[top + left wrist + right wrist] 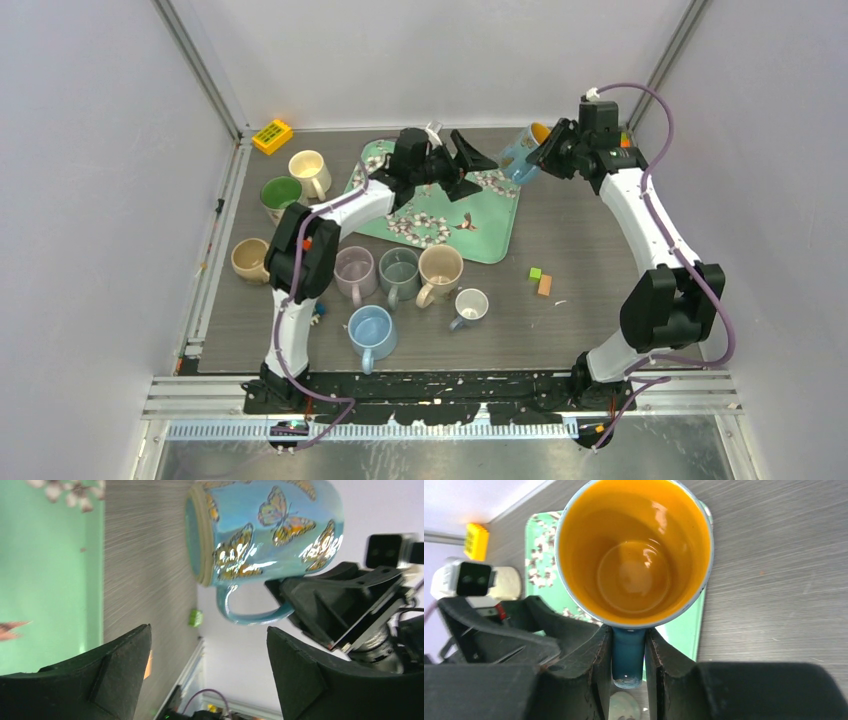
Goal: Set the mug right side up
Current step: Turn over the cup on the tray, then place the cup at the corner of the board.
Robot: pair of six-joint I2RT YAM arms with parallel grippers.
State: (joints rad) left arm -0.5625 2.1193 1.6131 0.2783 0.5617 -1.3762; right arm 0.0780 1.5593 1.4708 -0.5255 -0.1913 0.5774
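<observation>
A blue mug [520,155] with butterfly prints and an orange inside hangs tilted above the table, by the tray's far right corner. Its mouth [634,555] faces the right wrist camera. My right gripper [628,645] is shut on the mug's blue handle, one finger on each side; the top view shows this gripper [552,152] just right of the mug. My left gripper [470,165] stands open over the tray, just left of the mug and apart from it. In the left wrist view the mug [270,530] shows side-on, beyond the spread left gripper [209,635].
A green flowered tray [490,225] lies mid-table. Several mugs stand left and in front of it, among them a cream mug [310,170], a green mug [281,194] and a light blue mug [371,331]. A yellow block [272,136] lies at back left. A small green block [536,273] and an orange block [545,286] lie right of the mugs.
</observation>
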